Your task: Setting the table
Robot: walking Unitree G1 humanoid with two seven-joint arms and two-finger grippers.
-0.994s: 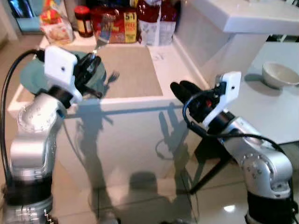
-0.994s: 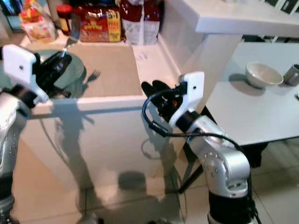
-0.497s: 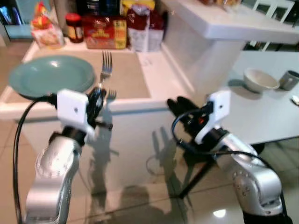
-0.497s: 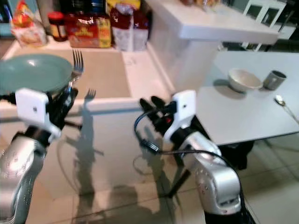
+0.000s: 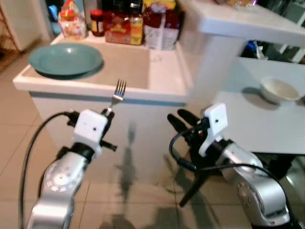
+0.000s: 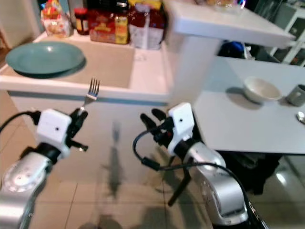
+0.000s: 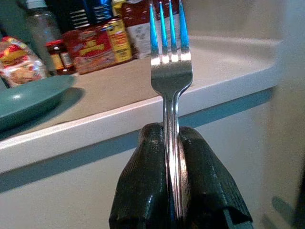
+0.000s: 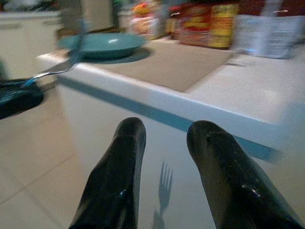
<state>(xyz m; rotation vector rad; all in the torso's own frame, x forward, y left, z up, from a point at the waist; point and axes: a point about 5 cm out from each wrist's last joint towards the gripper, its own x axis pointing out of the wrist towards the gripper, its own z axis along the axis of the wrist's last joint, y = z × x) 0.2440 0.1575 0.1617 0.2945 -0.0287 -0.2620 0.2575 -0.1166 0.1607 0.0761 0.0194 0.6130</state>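
Observation:
My left gripper [image 5: 107, 114] is shut on a silver fork [image 5: 117, 93], tines up, in front of the white counter's front edge. In the left wrist view the fork [image 7: 170, 86] stands upright between the two black fingers [image 7: 143, 191]. A teal plate [image 5: 66, 58] rests on the beige mat [image 5: 125, 67] at the counter's left. My right gripper [image 5: 181, 120] is open and holds nothing, low in front of the counter's right end; its fingers [image 8: 116, 176] stand apart. On the grey table [image 5: 257, 124] to the right sits a white bowl [image 5: 279, 89].
Food packets and jars [image 5: 124, 26] line the back of the counter [image 5: 162, 81]. A raised white ledge [image 5: 238, 21] stands between counter and table. A mug [image 6: 297, 94] and a spoon [image 6: 301, 116] lie at the table's right. Tiled floor [image 5: 14, 124] lies open to the left.
The camera has pulled back and shifted; the counter now lies farther off. My left gripper with the fork sits lower, off the counter's edge. The right gripper stays open.

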